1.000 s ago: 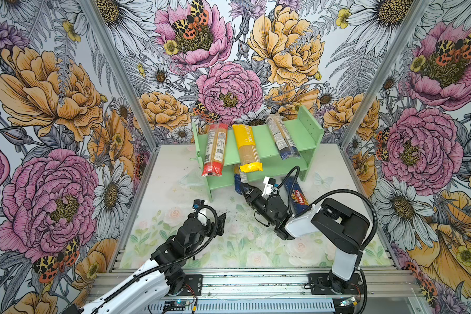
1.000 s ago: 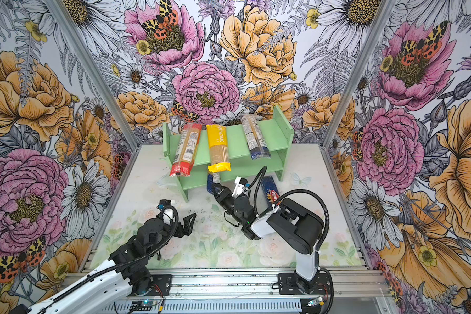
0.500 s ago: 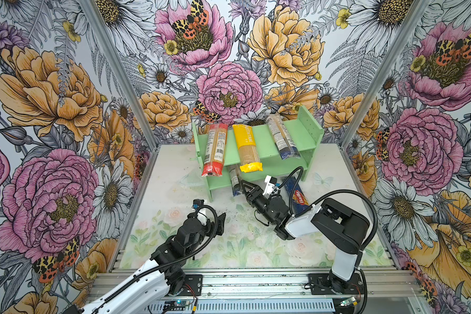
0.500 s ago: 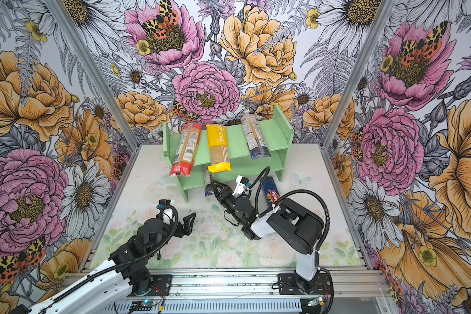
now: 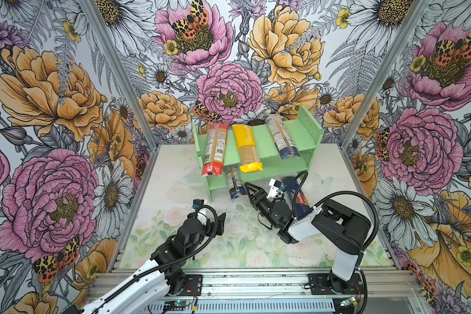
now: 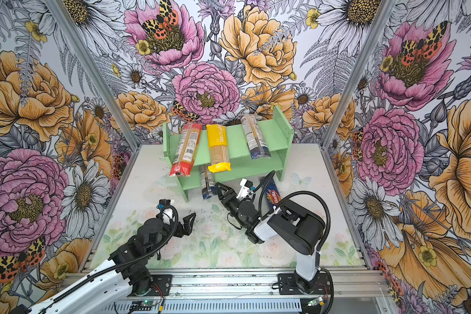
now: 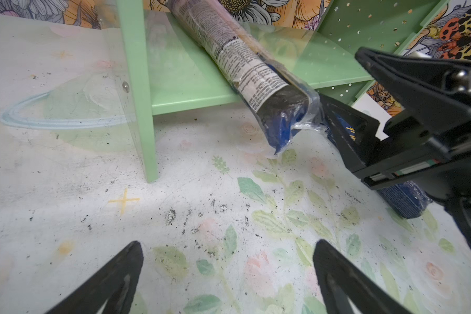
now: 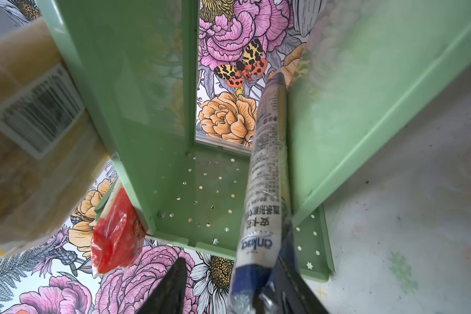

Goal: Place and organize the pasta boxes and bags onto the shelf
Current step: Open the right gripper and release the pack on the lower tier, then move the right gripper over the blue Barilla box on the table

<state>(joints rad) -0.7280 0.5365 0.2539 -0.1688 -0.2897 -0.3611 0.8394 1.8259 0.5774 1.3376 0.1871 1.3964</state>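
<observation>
The mint-green shelf (image 5: pixel 264 141) stands at the back in both top views. Across its upper tier lie a red-ended bag (image 5: pixel 214 149), a yellow bag (image 5: pixel 246 149) and a blue-ended bag (image 5: pixel 282 138). Another blue-ended bag (image 5: pixel 234 180) (image 7: pixel 242 68) (image 8: pixel 267 176) lies on the lower tier, its blue end sticking out over the front edge. My right gripper (image 5: pixel 252 190) (image 8: pixel 231 269) is open at that end; the bag leans on one finger, with a gap to the other. The Barilla box (image 5: pixel 297 195) lies on the table behind the right arm. My left gripper (image 5: pixel 220 220) (image 7: pixel 228 244) hangs open and empty over the table.
The red and yellow bags overhang the front of the upper tier above my right gripper. The shelf's front left leg (image 7: pixel 144 136) stands on the table left of the lower bag. Flowered walls enclose the table on three sides.
My right gripper's jaws have opened. The blue-ended bag it held now rests on the lower tier. The left arm has not moved.
</observation>
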